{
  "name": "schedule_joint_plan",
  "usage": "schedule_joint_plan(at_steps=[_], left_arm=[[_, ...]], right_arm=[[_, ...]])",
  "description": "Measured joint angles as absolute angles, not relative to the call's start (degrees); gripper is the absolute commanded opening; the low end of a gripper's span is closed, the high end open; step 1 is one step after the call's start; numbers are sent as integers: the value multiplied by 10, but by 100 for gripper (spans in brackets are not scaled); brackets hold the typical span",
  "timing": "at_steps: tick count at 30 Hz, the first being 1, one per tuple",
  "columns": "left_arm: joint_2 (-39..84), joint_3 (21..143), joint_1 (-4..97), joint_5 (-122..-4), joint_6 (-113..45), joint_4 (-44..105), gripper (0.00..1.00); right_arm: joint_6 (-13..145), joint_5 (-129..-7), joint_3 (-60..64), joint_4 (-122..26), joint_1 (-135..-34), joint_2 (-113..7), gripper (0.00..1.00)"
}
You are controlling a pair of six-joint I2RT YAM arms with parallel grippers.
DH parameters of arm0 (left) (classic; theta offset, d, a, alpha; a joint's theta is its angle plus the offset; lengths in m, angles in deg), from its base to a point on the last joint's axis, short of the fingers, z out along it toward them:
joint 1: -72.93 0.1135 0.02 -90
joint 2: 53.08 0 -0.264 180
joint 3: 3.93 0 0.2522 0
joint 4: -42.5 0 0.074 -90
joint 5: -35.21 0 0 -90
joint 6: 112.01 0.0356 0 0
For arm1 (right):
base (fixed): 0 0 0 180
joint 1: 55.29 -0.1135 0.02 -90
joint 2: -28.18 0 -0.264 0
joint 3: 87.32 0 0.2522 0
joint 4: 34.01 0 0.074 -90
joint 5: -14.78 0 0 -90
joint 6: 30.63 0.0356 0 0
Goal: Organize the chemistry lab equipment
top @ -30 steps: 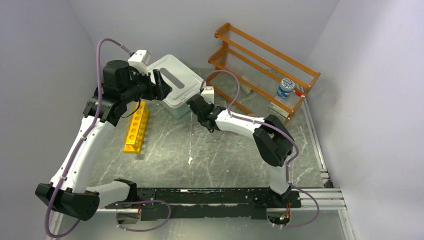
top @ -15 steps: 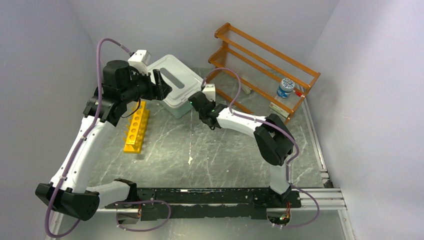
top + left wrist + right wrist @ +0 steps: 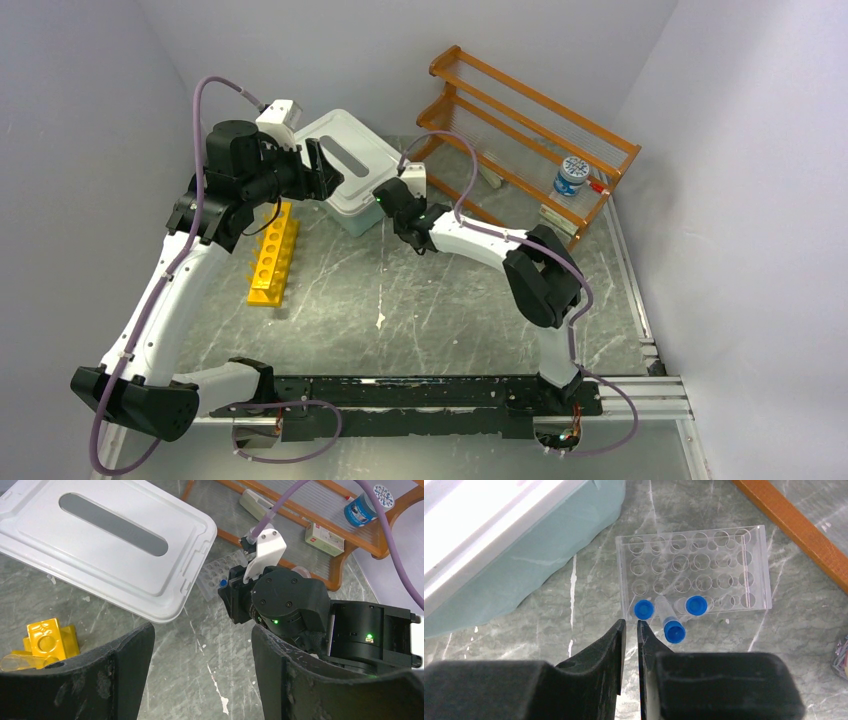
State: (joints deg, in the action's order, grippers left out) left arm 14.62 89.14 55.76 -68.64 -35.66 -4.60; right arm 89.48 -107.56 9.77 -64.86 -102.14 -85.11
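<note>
A clear holed rack (image 3: 694, 570) lies on the marble table beside the white-lidded bin (image 3: 499, 540). Two blue-capped vials (image 3: 643, 609) (image 3: 696, 605) stand in its near row. A third vial (image 3: 674, 631) leans out over the rack's front edge. My right gripper (image 3: 631, 624) hovers just before the leftmost vial, open by only a thin slit, with nothing between its fingers. My left gripper (image 3: 202, 640) hangs wide open and empty above the table, near the bin's lid (image 3: 110, 540). The yellow holed rack (image 3: 273, 252) lies at the left, with a clear tube (image 3: 12, 661) beside it.
The orange two-tier shelf (image 3: 530, 140) stands at the back right, holding a white-lidded blue jar (image 3: 571, 175) and a small white box (image 3: 324, 538). The right arm's wrist (image 3: 295, 605) sits close in front of my left gripper. Grey walls close in on three sides.
My right gripper has moved up and left toward the clear rack by the bin, and its fingers have drawn closer together. The left arm has stayed still.
</note>
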Motion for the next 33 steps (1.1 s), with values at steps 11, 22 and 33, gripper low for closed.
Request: schedule_joint_plan(at_steps=[11,22,33], left_arm=[[146,891,558,-685,-356,-46,75],[130,885,558,-685,-353,-48,78],[23,883,557,-631,-372,-90,88]], right_arm=[[891,-1075,106,-651,-1021,-855,25],[889,-1024,29,-652,-1021,-726,59],[886,-1075,-103,-726,-1019,-439,84]])
